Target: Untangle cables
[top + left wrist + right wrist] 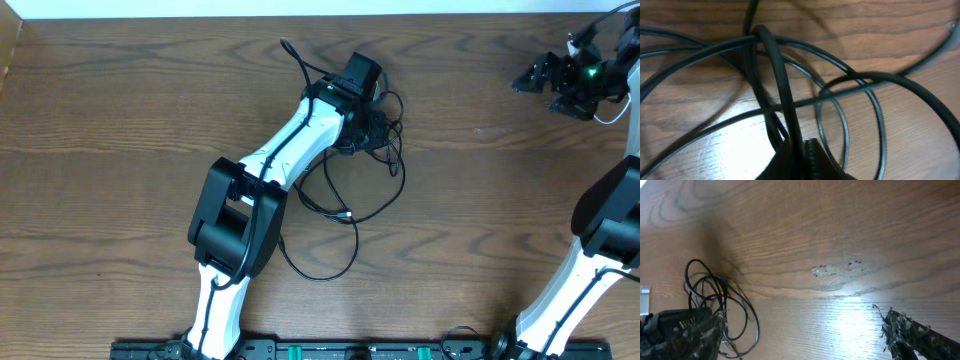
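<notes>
Light, limp cables (372, 150), bunched near the middle of the table's far edge, are pictured beneath the left gripper (792, 162), its jaws nearly shut, while the right gripper (545, 85) is held spread and empty; a free outer loop is judged the likeliest hold.

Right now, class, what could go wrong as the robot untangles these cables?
1. Loops of the cables cross tightly at the left fingers; pulling could cinch the knot.
2. The right fingers are open and far off, so the whole bundle may just drag.
3. A slack loop lies beside the left arm and could snag.
</notes>
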Tool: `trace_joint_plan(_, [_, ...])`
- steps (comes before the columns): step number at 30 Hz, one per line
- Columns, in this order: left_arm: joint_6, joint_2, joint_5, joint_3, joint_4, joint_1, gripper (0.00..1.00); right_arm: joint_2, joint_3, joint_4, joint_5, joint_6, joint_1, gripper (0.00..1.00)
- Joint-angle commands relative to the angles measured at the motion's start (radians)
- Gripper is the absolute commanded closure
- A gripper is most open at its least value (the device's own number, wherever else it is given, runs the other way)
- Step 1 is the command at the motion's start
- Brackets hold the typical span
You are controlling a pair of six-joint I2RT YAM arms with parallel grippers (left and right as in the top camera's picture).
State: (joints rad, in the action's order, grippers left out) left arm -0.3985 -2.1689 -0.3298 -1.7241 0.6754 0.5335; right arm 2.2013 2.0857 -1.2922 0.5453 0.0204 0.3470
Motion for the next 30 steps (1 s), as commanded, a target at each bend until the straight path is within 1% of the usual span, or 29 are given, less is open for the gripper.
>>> trace_joint_plan(1, [-0.007, 0.016, 0.089, -0.004, 0.019, -0.004, 0.92, -0.005, -0.006, -0.007, 0.014, 0.023, -0.046, 0.01])
trace_joint_plan(4, [0.025, 0.077, 0.121, -0.053, 0.077, -0.016, 0.93, -0.005, -0.006, -0.01, 0.024, 0.036, -0.079, 0.01])
trace_joint_plan(7, [0.066, 0.186, 0.163, -0.107, 0.137, -0.023, 0.92, -0.005, -0.006, -0.018, 0.105, 0.1, -0.108, 0.01])
trace_joint_plan(10, [0.087, 0.32, 0.167, -0.13, 0.15, -0.024, 0.92, -0.005, -0.006, -0.022, 0.237, 0.169, -0.138, 0.03])
trace_joint_plan(11, [0.087, 0.368, 0.166, -0.13, 0.149, -0.024, 0.92, -0.005, -0.006, -0.021, 0.299, 0.201, -0.148, 0.04])
trace_joint_plan(12, [0.087, 0.44, 0.166, -0.13, 0.15, -0.024, 0.93, -0.008, -0.006, -0.022, 0.404, 0.261, -0.166, 0.06])
trace_joint_plan(14, [0.087, 0.51, 0.166, -0.13, 0.156, -0.024, 0.93, -0.021, -0.006, -0.021, 0.529, 0.332, -0.185, 0.08])
trace_joint_plan(18, [0.087, 0.571, 0.163, -0.13, 0.165, -0.025, 0.92, -0.066, -0.006, -0.021, 0.663, 0.399, -0.21, 0.08])
trace_joint_plan(25, [0.041, 0.587, 0.155, -0.13, 0.157, -0.055, 0.93, -0.194, -0.006, -0.031, 0.688, 0.406, -0.26, 0.07])
trace_joint_plan(28, [0.024, 0.587, 0.155, -0.13, 0.157, -0.08, 0.92, -0.222, -0.006, -0.034, 0.684, 0.406, -0.289, 0.07])
trace_joint_plan(30, [-0.001, 0.587, 0.155, -0.13, 0.157, -0.101, 0.93, -0.225, -0.006, -0.033, 0.651, 0.378, -0.311, 0.05])
